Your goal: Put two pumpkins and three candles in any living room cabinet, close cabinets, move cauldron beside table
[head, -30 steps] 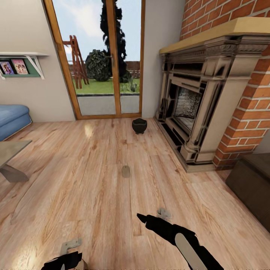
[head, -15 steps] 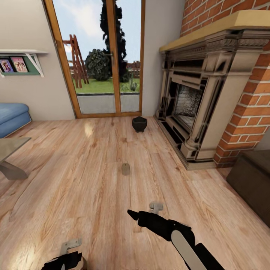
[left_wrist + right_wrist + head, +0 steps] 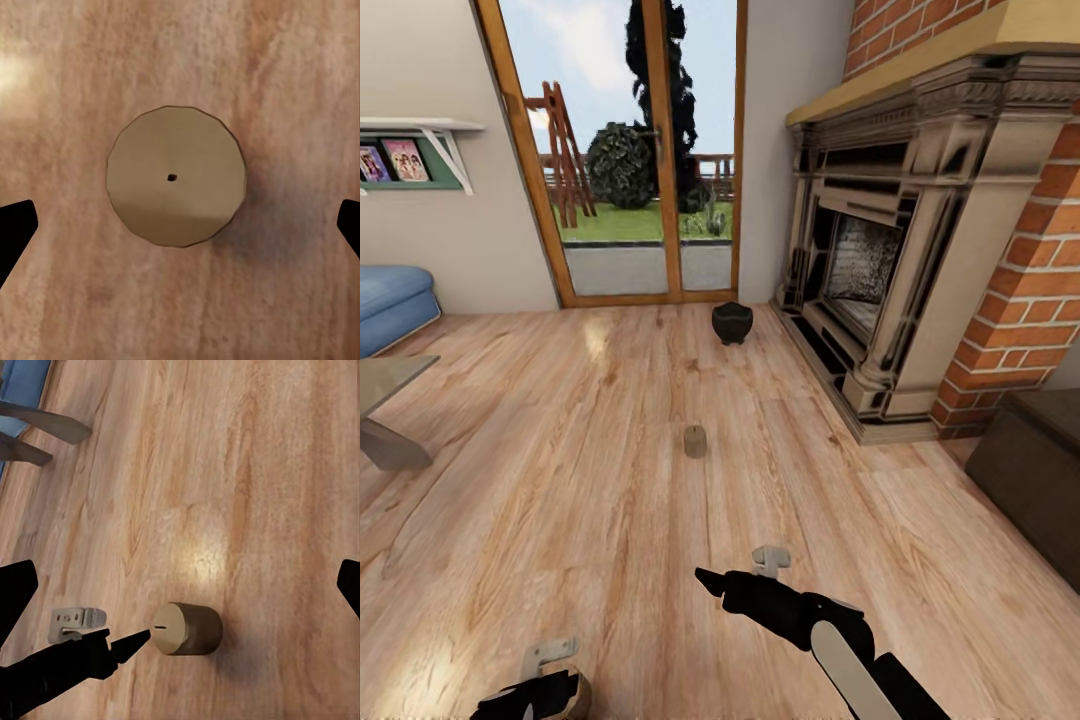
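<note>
Glossy wood-plank floor (image 3: 560,480), matt waxy beige candle (image 3: 175,177), rough red-brick fireplace (image 3: 1040,280), black cauldron (image 3: 732,322)

Sunlit wood floor (image 3: 560,480), brick fireplace (image 3: 920,250)

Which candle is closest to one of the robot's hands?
The candle right in front of the left hand. The other candle sits alone farther out on the floor, toward the cauldron.

Tan candle (image 3: 187,628) on wooden floor (image 3: 262,472)
</note>
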Available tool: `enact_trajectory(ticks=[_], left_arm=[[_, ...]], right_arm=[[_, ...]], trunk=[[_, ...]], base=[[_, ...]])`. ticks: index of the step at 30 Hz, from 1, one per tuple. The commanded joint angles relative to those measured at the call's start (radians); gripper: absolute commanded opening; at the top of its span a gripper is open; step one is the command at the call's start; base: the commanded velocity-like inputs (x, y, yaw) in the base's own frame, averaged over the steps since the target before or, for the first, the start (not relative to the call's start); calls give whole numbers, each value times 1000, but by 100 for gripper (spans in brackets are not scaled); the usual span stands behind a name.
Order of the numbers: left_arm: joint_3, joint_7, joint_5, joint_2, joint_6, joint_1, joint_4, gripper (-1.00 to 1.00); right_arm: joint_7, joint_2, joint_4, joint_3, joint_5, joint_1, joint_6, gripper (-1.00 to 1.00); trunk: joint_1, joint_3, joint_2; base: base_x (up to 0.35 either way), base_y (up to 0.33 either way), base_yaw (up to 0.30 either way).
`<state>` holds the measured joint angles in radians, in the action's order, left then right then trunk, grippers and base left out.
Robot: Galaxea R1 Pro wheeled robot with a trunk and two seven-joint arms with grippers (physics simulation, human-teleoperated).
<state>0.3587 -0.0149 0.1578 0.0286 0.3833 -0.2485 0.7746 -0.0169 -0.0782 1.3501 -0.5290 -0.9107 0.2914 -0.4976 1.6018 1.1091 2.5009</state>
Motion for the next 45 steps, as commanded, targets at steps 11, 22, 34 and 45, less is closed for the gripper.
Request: enact_trajectory(ticks=[11, 22, 34, 45], left_arm=[[-1, 0, 0, -1, 0, 0, 0, 100], [-1, 0, 0, -1, 0, 0, 0, 100], [-3, -1, 2, 2, 1, 0, 0, 100], [-15, -8, 2, -4, 0, 0, 0, 100]], right_arm=[[2, -1, 0, -29, 0, 0, 43, 100], [2, 0, -1, -37, 1, 0, 44, 100], [2, 0, -4, -37, 1, 0, 45, 100], [2, 3, -57, -37, 3, 0, 46, 100]], trunk=[[5, 43, 3], [10, 85, 5], [14, 124, 8], [14, 124, 8]], base=[[0, 0, 0], [0, 0, 0], [0, 0, 0], [64, 0, 0]])
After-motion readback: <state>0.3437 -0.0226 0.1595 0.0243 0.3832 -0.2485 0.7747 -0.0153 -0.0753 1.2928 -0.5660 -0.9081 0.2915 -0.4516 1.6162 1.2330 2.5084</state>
